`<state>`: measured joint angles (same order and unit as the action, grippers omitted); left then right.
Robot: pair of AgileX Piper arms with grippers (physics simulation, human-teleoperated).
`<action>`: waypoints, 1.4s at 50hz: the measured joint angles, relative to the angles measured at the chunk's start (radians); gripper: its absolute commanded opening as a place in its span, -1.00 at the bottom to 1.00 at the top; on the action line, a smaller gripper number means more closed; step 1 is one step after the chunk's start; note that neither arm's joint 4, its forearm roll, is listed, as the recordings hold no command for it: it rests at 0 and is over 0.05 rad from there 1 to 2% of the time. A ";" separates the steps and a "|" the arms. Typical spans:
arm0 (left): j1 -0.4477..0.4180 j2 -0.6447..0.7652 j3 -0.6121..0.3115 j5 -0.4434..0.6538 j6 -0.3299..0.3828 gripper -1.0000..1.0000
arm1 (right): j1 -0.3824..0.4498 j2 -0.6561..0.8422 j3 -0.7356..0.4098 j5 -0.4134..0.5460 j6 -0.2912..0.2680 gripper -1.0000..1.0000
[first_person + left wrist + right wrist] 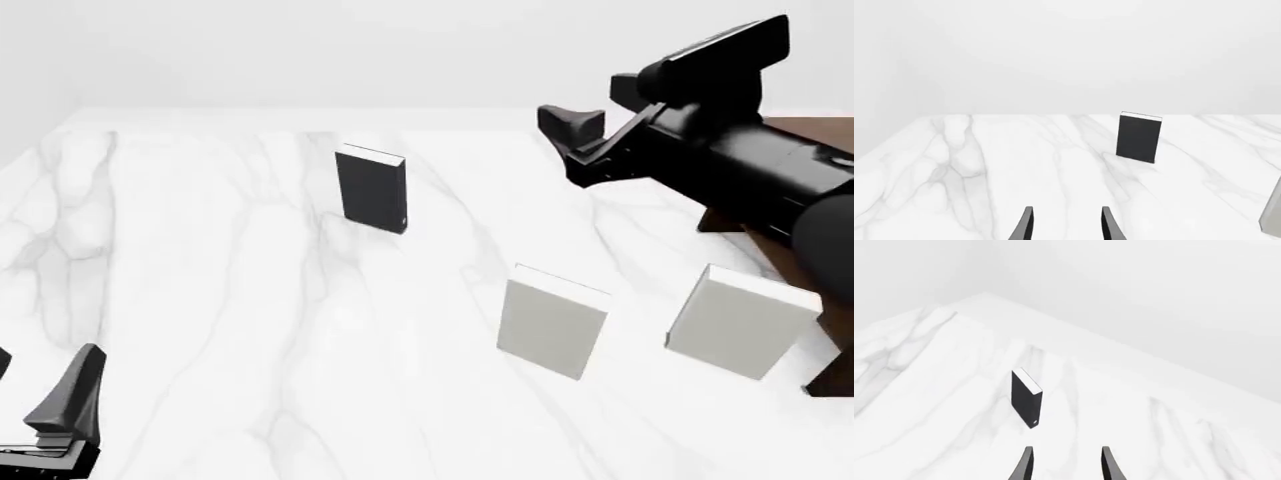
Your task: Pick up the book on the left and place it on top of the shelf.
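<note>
The book (371, 188) is a dark charcoal hardcover with white page edges, standing upright on the marble table at the back left. In the left wrist view the book (1140, 137) is ahead of my left gripper (1066, 224), which is open and empty. From the front, the left gripper (38, 388) sits low at the near left corner, far from the book. My right gripper (567, 140) hovers high to the book's right, open and empty; its wrist view has the book (1026, 398) below and ahead of the right gripper (1065, 464). The dark brown shelf (817, 128) shows at the right edge, mostly behind the right arm.
Two light grey-white books stand upright on the near right of the table, one (551, 322) in the middle and one (738, 322) beside the shelf. A light book's edge (1273, 207) shows in the left wrist view. The marble table (214, 300) spreads to the left.
</note>
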<state>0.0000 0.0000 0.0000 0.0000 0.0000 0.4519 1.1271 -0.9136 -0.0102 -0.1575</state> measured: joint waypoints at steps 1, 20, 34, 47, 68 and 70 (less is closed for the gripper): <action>0.000 0.000 0.000 0.000 0.000 1.00 | 0.002 0.006 -0.001 -0.004 0.001 1.00; 0.000 0.000 0.000 0.000 0.000 1.00 | 0.043 0.119 -0.017 -0.100 0.020 1.00; 0.000 0.000 0.000 0.000 0.000 1.00 | 0.075 0.292 -0.087 -0.192 0.040 1.00; 0.000 0.000 0.000 0.000 0.000 1.00 | 0.086 0.386 -0.138 -0.221 0.046 1.00; 0.000 0.000 0.000 0.000 0.000 1.00 | 0.091 0.500 -0.208 -0.252 0.062 1.00; 0.000 0.000 0.000 0.000 0.000 1.00 | 0.090 0.512 -0.215 -0.255 0.065 1.00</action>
<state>0.0000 0.0000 0.0000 0.0000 0.0000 0.5421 1.6394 -1.1290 -0.2657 -0.0926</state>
